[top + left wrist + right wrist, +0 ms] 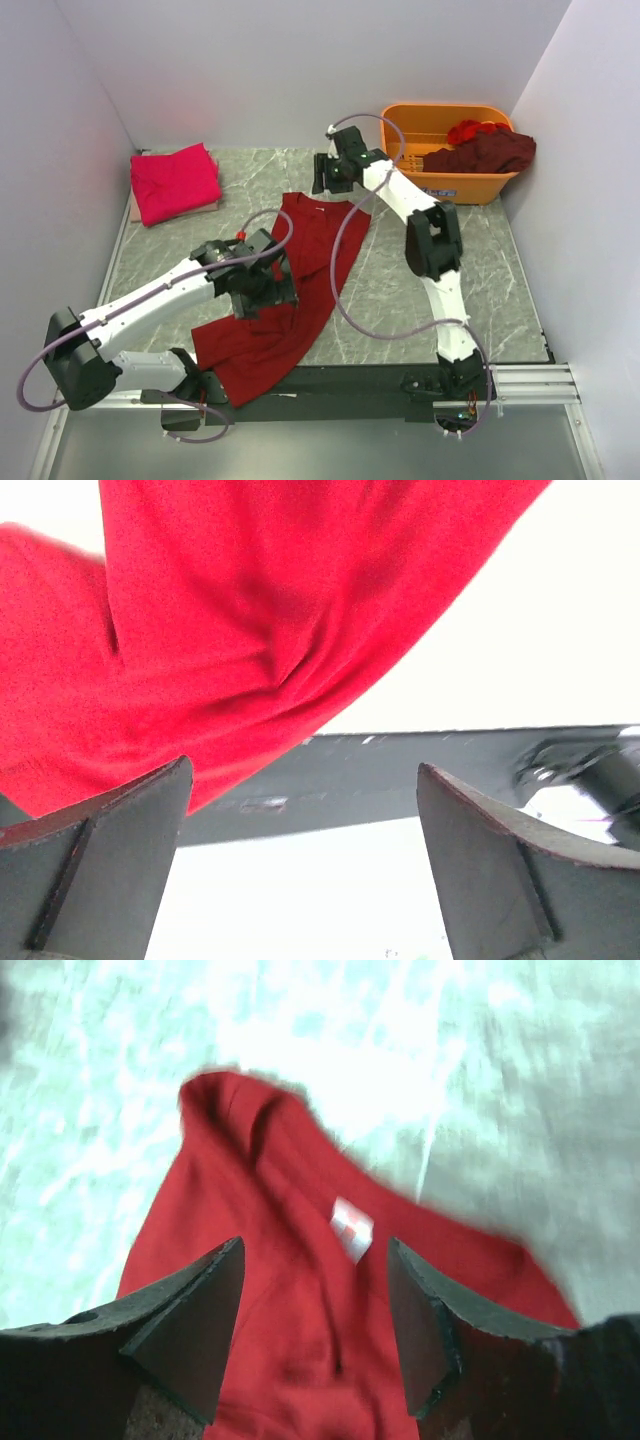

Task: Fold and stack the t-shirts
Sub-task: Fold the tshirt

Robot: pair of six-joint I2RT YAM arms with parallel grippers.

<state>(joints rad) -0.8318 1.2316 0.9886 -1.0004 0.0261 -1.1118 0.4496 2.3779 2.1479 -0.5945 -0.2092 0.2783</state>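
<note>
The crimson t-shirt (300, 290) lies unfolded on the bench (480, 290). To its far left one pink t-shirt (175, 182) sits folded; to its far right, one maroon t-shirt waits in the basket (450, 186). The left pincer (300, 780) and right pincer (315, 1250) hover released over it.

Present were one crimson t-shirt (312, 262), one pink t-shirt (175, 183), one maroon t-shirt (485, 152), one red garment (472, 129) and one basket (440, 186).
</note>
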